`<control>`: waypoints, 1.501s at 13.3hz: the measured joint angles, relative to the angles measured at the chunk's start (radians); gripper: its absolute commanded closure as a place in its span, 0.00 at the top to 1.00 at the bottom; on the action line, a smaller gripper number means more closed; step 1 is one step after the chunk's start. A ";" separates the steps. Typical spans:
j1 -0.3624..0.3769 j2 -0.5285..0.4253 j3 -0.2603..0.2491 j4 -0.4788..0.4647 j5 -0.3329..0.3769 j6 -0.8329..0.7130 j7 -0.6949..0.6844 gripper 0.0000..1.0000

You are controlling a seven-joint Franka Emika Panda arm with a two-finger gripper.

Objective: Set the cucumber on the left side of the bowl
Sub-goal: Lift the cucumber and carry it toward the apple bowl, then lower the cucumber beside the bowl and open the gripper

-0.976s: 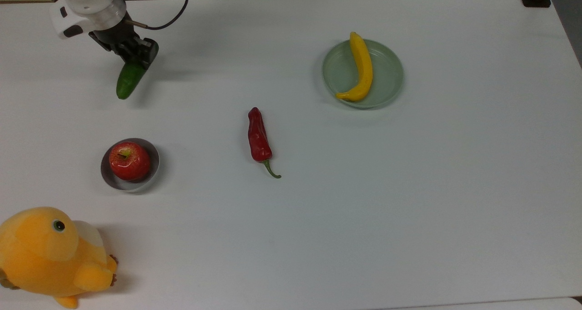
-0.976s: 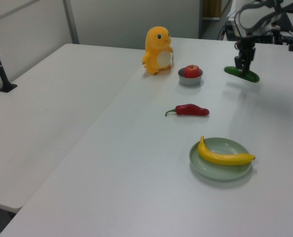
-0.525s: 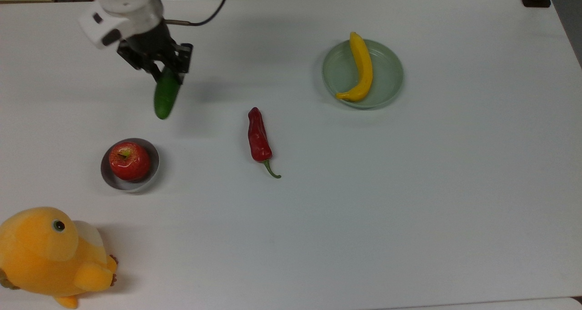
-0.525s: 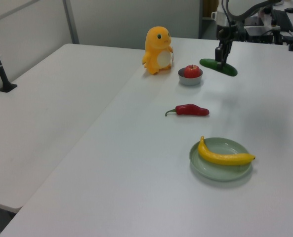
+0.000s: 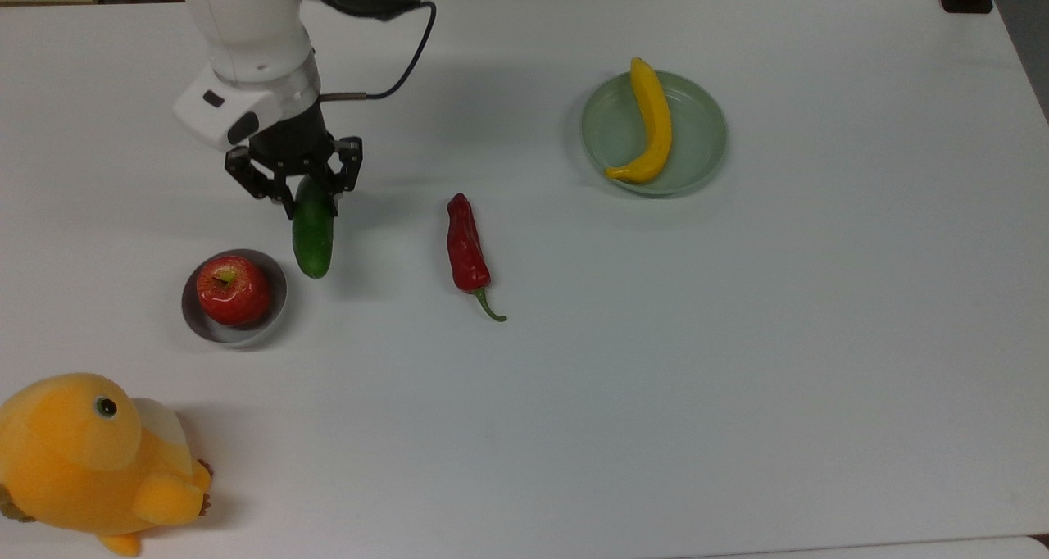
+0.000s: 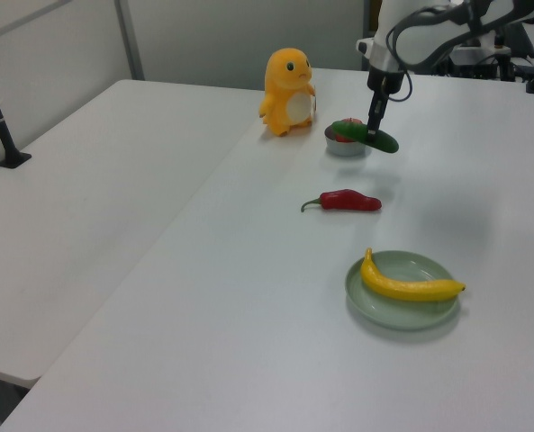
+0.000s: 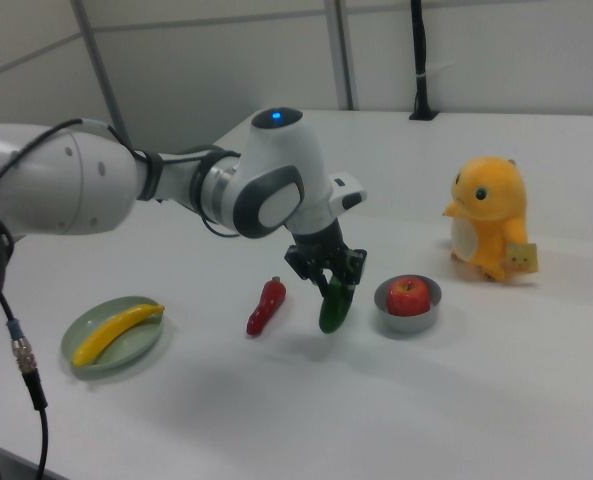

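The gripper (image 5: 310, 194) is clamped near the middle of the cucumber (image 5: 313, 233), holding it clear of the white table (image 5: 656, 379). In the top view, the cucumber extends toward 6 o'clock from the fingers, its visible end just beside the bowl (image 5: 275, 295) at the bowl's 2 o'clock. The bowl holds a red apple (image 5: 233, 290).

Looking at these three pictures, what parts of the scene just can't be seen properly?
- Cucumber: upper end hidden by the gripper in the top view.
- Bowl: partly covered by the cucumber in the left view.
- Plush toy: cut off by the top view's left edge.
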 measured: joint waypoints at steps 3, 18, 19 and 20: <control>-0.001 0.052 0.000 0.001 -0.001 0.064 -0.037 0.18; -0.001 0.103 0.000 0.028 0.000 0.137 -0.072 1.00; -0.001 0.096 0.000 0.034 0.000 0.137 -0.065 1.00; 0.000 0.084 0.001 0.038 0.001 0.137 -0.049 1.00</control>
